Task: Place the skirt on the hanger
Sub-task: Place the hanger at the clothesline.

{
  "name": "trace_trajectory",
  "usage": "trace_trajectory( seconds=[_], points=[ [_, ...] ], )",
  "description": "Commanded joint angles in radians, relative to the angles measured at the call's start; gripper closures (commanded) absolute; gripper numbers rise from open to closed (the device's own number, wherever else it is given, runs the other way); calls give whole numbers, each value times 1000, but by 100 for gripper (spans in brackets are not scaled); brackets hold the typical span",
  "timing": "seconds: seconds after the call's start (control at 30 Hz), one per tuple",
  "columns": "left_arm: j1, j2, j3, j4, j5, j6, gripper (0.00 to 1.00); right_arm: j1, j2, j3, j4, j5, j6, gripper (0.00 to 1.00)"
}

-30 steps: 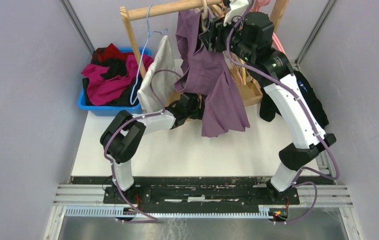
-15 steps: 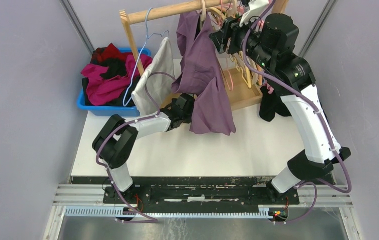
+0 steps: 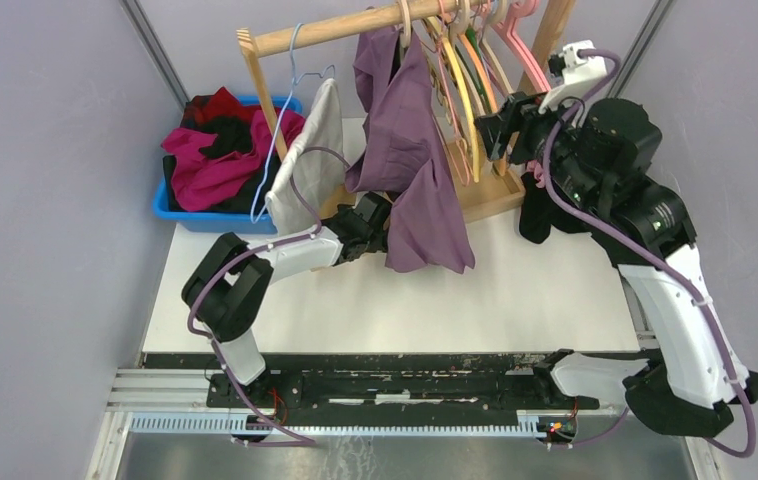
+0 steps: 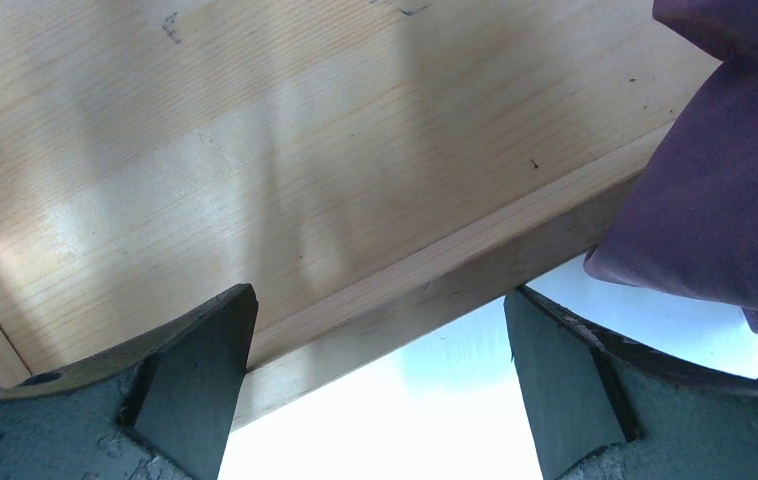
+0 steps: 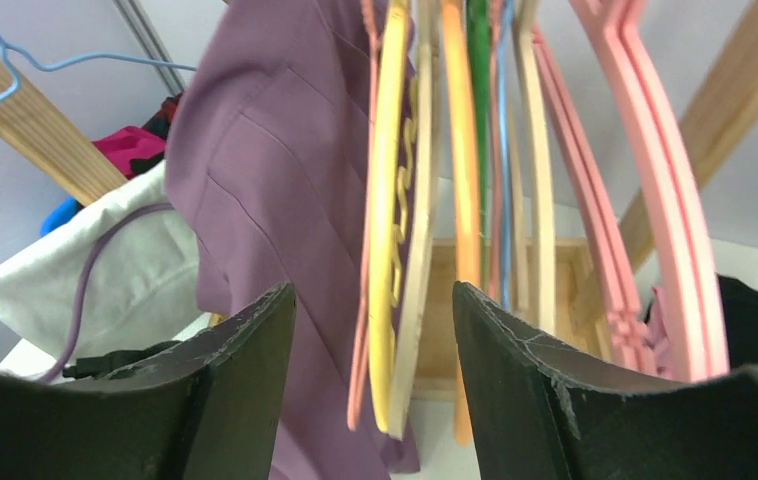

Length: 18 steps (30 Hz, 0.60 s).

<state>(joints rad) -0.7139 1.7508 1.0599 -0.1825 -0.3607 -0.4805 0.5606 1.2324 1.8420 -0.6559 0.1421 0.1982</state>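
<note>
purple skirt up on the rail, both grippers free of it

the white table (image 3: 555,290) carries a wooden rack (image 3: 315,25) at its far side, with a blue bin (image 3: 170,210) of jumbled clothes to the left of it. the skirt (image 3: 415,150), purple, hangs from the rail beside a bunch of coloured hangers (image 3: 470,90). its top is bunched up at the rail and its hem hangs low, in front of the rack's base board (image 4: 255,150). it seems to sit on the leftmost hanger of the bunch, though how it is fastened there is hidden. a white garment (image 3: 310,160) hangs further left on a blue wire hanger (image 3: 290,90).

the right gripper (image 3: 500,125) sits high, just right of the hangers and pointing at them. its jaws are parted and nothing lies between them. the left gripper (image 3: 380,215) is low, at the base board's edge. its jaws are spread wide and empty, and a fold of the skirt lies just beyond its right finger (image 4: 565,380).

judging by this, the hanging itself looks done and the step in hand is the release and clearing off. the next move calls for drawing both arms straight back: the left without catching the hem, the right without setting the hangers swinging and shaking the skirt loose.
</note>
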Motion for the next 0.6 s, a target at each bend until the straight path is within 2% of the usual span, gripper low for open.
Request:
trace_trajectory(
  seconds=[0.0, 0.2, 0.37, 0.57],
  points=[
    [3, -8, -40, -277, -63, -144, 1, -7, -67, -68, 0, 87, 18, 35],
    [3, -98, -31, -312, -137, -95, 1, -19, -117, -163, -4, 114, 11, 33],
    [4, -209, -47, -206, -190, -20, 1, -31, -129, -226, 8, 103, 22, 32],
    [3, -361, -110, -86, -111, 57, 1, -42, -159, -297, 15, 89, 38, 32]
  ],
)
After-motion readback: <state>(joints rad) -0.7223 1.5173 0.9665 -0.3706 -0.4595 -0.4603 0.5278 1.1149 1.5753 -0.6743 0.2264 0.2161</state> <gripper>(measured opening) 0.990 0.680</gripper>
